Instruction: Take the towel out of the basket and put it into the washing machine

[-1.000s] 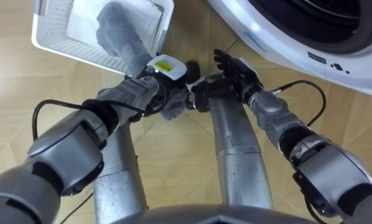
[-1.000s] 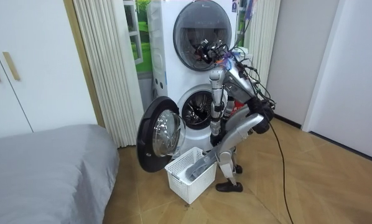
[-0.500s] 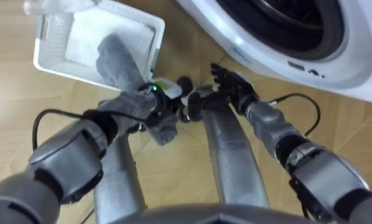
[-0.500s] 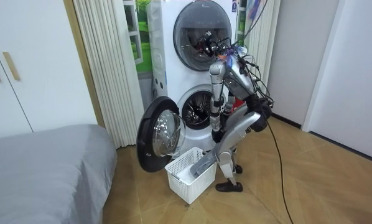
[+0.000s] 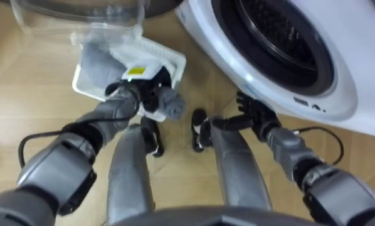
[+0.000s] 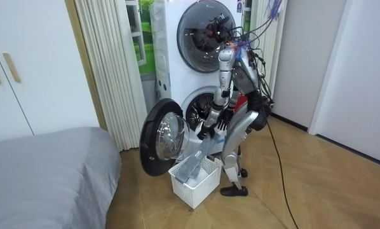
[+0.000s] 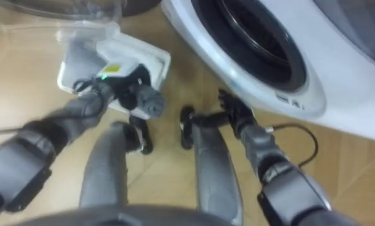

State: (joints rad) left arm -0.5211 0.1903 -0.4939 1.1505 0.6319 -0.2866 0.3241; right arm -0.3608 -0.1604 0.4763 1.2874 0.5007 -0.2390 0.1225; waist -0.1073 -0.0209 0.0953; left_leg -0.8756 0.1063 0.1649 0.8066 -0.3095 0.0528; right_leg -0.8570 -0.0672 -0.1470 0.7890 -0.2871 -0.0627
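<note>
A grey towel is gripped in my left hand, whose fingers are curled round it. One end bulges past the hand and the rest trails back into the white laundry basket. In the room view the towel hangs as a long strip from the hand down into the basket. My right hand is held out, open, holding nothing, just below the rim of the washing machine's round opening. The lower drum stands open in front of me.
The washer's round glass door is swung open to the room view's left, right above the basket; its clear bowl shows at the top of the eye view. A second machine is stacked above. Wooden floor lies around; a bed stands at the room view's left.
I have straightened up from a deep bend. My left hand has risen with the towel, drawing it out of the basket. The eye view has shifted toward the washer opening.
</note>
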